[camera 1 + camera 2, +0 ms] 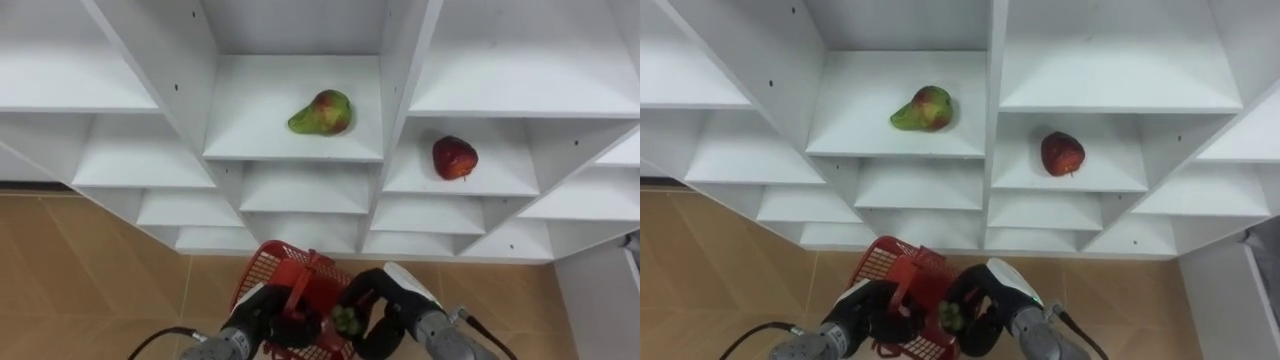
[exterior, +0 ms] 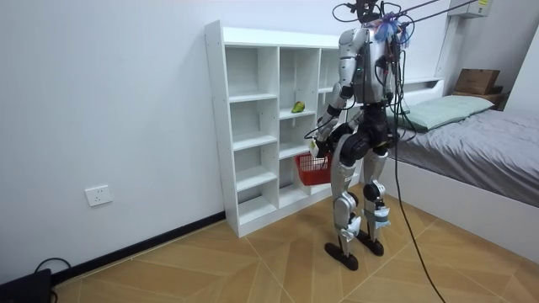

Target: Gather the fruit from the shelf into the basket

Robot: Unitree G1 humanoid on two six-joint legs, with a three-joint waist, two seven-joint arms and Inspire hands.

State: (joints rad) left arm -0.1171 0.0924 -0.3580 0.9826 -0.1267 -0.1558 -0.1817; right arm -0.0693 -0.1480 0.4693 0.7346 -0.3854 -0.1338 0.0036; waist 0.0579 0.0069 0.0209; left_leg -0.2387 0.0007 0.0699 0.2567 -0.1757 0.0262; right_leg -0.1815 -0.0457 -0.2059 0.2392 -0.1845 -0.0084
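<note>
Left hand (image 1: 262, 312) clenched on handle of red basket (image 1: 262, 268), right hand (image 1: 398, 298) curled round green fruit (image 1: 347, 320) above it; an off-centre release likely sends fruit onto floor (image 1: 100, 270).

The shelf (image 1: 295, 152) bays are open at the front. The pear (image 1: 321, 113) lies right of centre in the middle bay, with bare board to its left. A divider (image 1: 398, 100) walls it from the right bay, where the apple (image 1: 454, 157) sits mid-board. The basket (image 1: 262, 272) hangs near, below the bays.
</note>
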